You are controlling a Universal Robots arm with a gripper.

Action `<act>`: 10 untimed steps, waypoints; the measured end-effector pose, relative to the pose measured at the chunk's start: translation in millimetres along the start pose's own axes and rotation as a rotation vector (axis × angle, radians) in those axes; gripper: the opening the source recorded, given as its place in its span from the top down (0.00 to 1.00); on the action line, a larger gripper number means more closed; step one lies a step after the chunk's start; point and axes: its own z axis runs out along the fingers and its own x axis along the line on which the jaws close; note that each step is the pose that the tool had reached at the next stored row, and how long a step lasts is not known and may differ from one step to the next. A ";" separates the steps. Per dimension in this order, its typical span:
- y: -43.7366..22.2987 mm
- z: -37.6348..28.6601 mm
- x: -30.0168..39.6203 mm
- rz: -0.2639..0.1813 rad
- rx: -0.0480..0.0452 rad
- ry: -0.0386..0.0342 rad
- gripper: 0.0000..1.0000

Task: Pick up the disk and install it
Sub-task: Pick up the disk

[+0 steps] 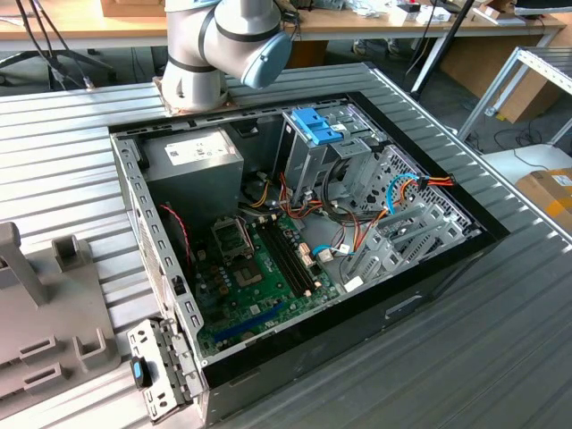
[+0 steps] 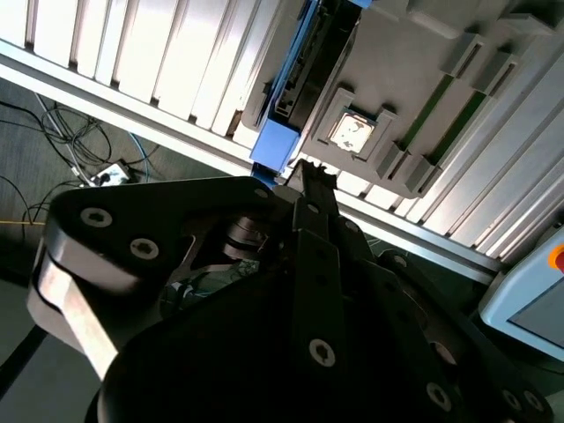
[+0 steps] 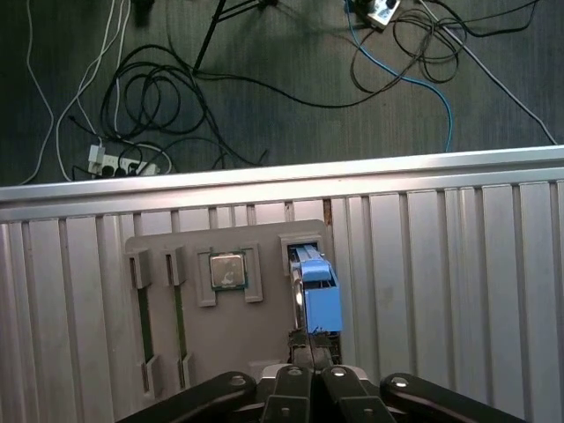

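While the exterior view has the open black computer case (image 1: 304,232), both wrist views show the clenched, empty gripper (image 3: 309,339) right by the blue-railed grey metal disk (image 3: 319,295), edge-up in a grey holder (image 3: 189,238). Stiff, hefty, shock-shy; I'd pinch its flat sides.

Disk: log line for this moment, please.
disk: on edge in grey holder slot | gripper: by disk's blue end, contact unclear | case: open, disk not installed
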 end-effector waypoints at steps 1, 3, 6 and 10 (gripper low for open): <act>0.0 0.0 0.0 0.000 0.0000 0.0000 0.89; 0.0 0.0 0.0 0.000 0.0000 0.0000 0.76; 0.0 0.0 0.0 0.000 0.0000 0.0000 0.58; 0.0 0.0 0.0 0.000 0.0000 0.0000 0.40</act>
